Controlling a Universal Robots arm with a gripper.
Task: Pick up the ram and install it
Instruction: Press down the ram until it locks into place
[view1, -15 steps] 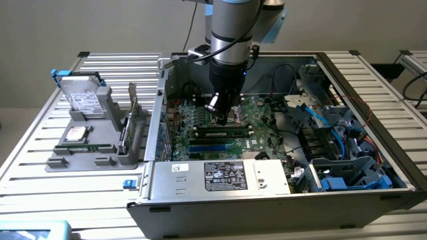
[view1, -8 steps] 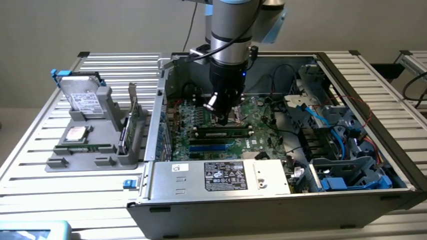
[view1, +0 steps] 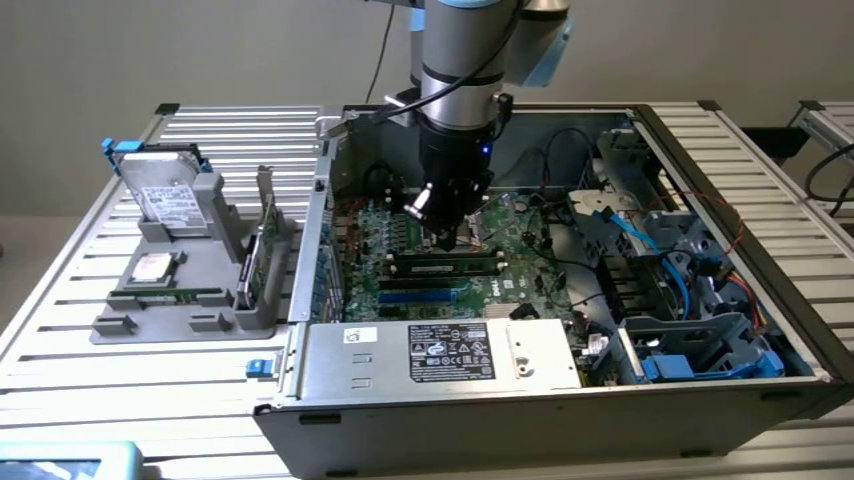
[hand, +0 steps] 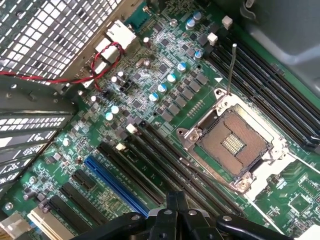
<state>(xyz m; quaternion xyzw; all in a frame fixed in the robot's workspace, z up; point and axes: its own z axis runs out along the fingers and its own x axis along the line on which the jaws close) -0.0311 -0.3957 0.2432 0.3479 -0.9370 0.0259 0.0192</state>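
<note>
**Pincer over the motherboard, stick lying in its slot**

Nearest the exterior camera sits the power supply (view1: 441, 352) at the case's front edge. Just behind it the ram (view1: 445, 268) lies along a black slot on the motherboard (view1: 400, 240), apparently seated or close to it. Directly above, the pincer (view1: 445, 238) hangs with its fingers drawn together and nothing between them; its tips hover at the stick's top edge. To finish well, any press should come straight down and evenly along the stick, keeping clear of the open CPU socket (hand: 235, 145). Farther off, on the slatted surface (view1: 80, 300), a grey holder (view1: 180, 300) carries a hard drive and other parts
</note>
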